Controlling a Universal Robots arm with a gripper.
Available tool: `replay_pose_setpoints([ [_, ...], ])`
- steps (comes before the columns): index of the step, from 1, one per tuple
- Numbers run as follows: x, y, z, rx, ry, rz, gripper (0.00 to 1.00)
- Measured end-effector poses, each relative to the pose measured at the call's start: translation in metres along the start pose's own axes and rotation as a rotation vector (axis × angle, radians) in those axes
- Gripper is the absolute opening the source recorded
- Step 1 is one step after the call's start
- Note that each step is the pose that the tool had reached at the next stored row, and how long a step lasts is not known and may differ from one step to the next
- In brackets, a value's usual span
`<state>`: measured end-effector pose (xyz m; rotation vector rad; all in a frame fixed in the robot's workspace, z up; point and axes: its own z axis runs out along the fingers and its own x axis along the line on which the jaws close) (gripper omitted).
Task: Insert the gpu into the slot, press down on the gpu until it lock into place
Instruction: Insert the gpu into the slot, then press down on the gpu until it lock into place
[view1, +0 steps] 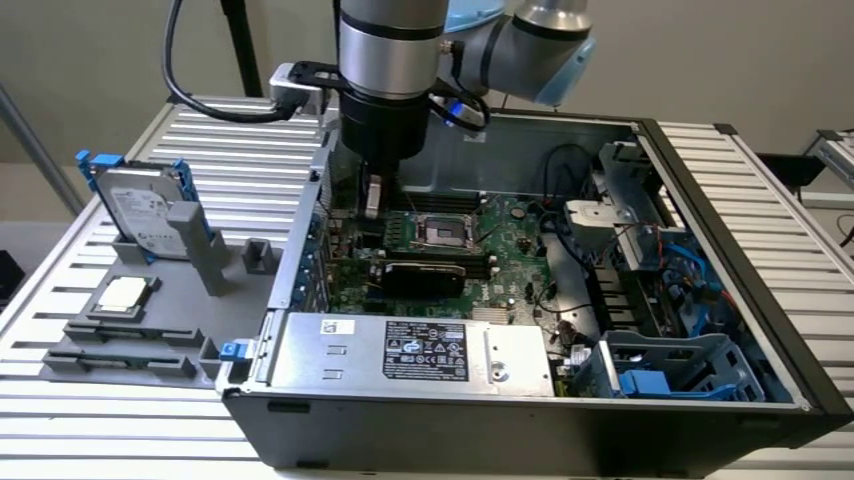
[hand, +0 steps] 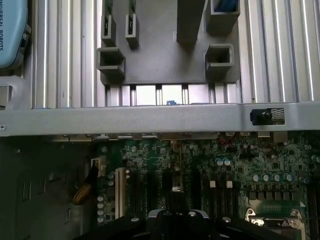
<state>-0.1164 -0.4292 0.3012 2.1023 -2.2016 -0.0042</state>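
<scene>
Reaching down from the upper middle of the exterior view, the arm's grey wrist column hangs over the open computer case (view1: 747, 330), and the gripper (view1: 375, 196) sits low inside it, above the upper left part of the green motherboard (view1: 514, 240). Its fingers are drawn fully together; nothing is visibly caught between them.

A flat black card, the gpu (view1: 424, 277), stands on the board at centre frame, just below the silver CPU socket (view1: 445, 229). Its long axis runs across the frame, from the exterior view's left to its right, roughly parallel to the silver power-supply box (view1: 414, 352) below it. It stands on edge, its thin top edge facing up. Where the slot lies under it I cannot tell.

Room is tight. The case's left wall rises just beside the gripper on the exterior view's left, the power-supply box closes off the lower side, and cables and a drive cage (view1: 667, 362) crowd the right. The closed gripper is above the card.

In the wrist view the gripper's dark body (hand: 175, 220) shows at the bottom centre, over the motherboard (hand: 210, 170); the case wall (hand: 150, 119) crosses mid-frame, with a grey parts holder (hand: 160, 55) on the ribbed table (hand: 65, 50) beyond it.
</scene>
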Motion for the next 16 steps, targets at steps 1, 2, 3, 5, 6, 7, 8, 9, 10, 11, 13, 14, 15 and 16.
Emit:
replay_pose_setpoints([
  [1, 0.0, -0.0008, -0.0006, 0.0033, -0.0006, -0.003, 0.11],
  [2, 0.001, -0.002, -0.0012, 0.0065, -0.0014, -0.005, 0.11],
  [3, 0.001, -0.0036, -0.0021, 0.0076, -0.002, -0.008, 0.11],
  [5, 0.002, -0.0076, -0.0047, 0.0082, -0.0036, -0.011, 0.11],
  [6, 0.002, -0.0109, -0.0066, 0.0082, -0.0045, -0.012, 0.11],
  [7, 0.002, -0.0156, -0.0091, 0.0082, -0.0052, -0.013, 0.11],
  [8, 0.002, -0.0197, -0.0114, 0.0082, -0.0057, -0.013, 0.11],
  [9, 0.002, -0.0243, -0.0136, 0.008, -0.0063, -0.013, 0.11],
  [10, 0.002, -0.0279, -0.0153, 0.0072, -0.007, -0.014, 0.11],
  [11, 0.002, -0.0291, -0.0156, 0.0035, -0.0071, -0.015, 0.11],
  [13, 0.002, -0.029, -0.0156, 0.0029, -0.0071, -0.015, 0.11],
  [14, 0.002, -0.029, -0.0156, 0.0028, -0.007, -0.015, 0.11],
  [15, 0.002, -0.029, -0.0156, 0.0028, -0.007, -0.015, 0.11],
  [16, 0.002, -0.029, -0.0156, 0.0027, -0.007, -0.015, 0.11],
])
